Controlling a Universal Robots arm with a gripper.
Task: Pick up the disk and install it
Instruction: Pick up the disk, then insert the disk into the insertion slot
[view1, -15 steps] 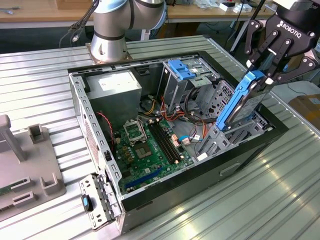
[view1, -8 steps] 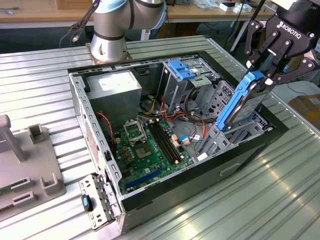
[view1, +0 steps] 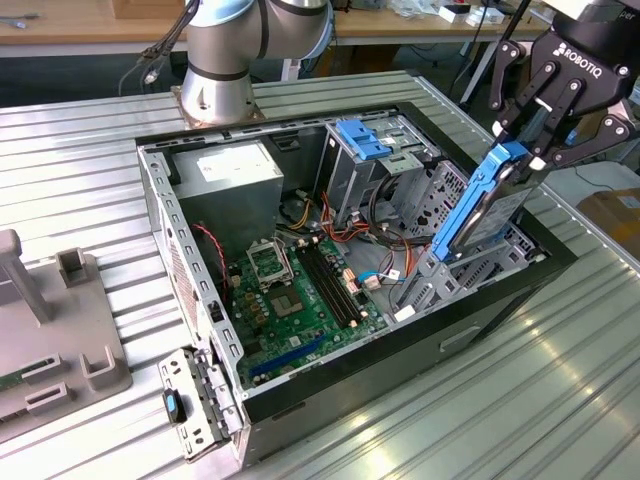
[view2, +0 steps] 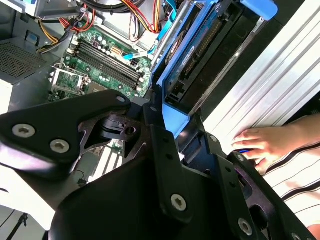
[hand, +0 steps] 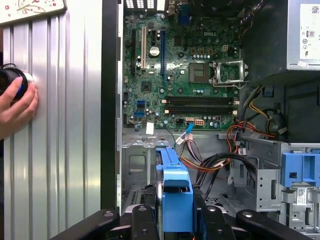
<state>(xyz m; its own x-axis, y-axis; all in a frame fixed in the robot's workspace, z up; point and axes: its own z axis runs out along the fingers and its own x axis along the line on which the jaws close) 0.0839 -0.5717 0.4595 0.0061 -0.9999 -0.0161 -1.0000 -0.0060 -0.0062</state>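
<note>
— Where was the disk?
— The gripper (view1: 520, 152) pinched the disk (view1: 480, 205) by its upper blue end. The disk stood tilted, with its lower end down in the bay (view1: 497, 258) of the case (view1: 300, 385), at the exterior view's right.
— Did it lie flat in the bay?
— No, its upper half rose above the rim of the case.
— And around it?
— The board (view1: 300, 290) lay on the case floor, and the blue latch (view1: 362, 138) sat on the cage near the disk. In the first wrist view a person's hand (hand: 17, 105) rested on the table (hand: 65, 125), beside the case.
</note>
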